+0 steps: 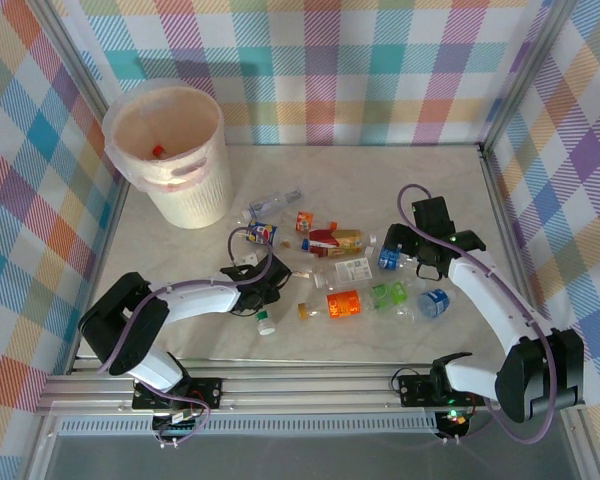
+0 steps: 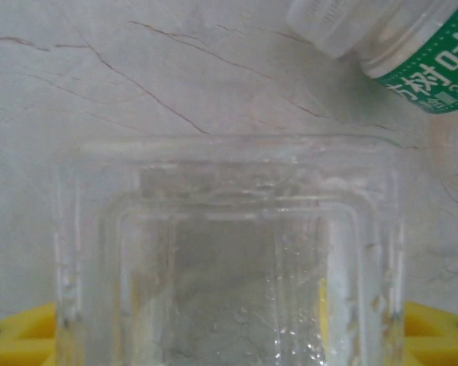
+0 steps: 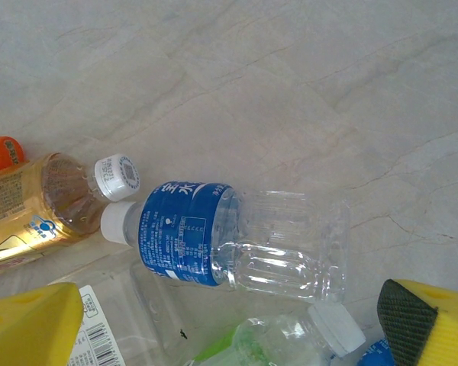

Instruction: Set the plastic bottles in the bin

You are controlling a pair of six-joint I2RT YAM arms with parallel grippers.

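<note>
From above, the bin (image 1: pixel 170 150) stands at the far left corner of the table (image 1: pixel 440 180), well apart from the plastic bottles (image 1: pixel 345 275), which lie scattered in the middle. The left gripper (image 1: pixel 252 278) is low at the left edge of this heap and the right gripper (image 1: pixel 405 247) at its right side. The way from the heap to the bin looks free; only the side wall (image 1: pixel 40 200) is close to the bin. In the left wrist view, a clear bottle (image 2: pixel 229 252) sits between the yellow fingers (image 2: pixel 23 335), with a green-labelled bottle (image 2: pixel 416 53) just beside it. Whether the fingers already press its walls I cannot tell. I judge that the step in hand is grasping this bottle; the next move calls for a firm squeeze and a lift above the bin's rim. In the right wrist view, the right gripper's jaws are spread wide above a blue-labelled bottle (image 3: pixel 229 240), not touching it.
</note>
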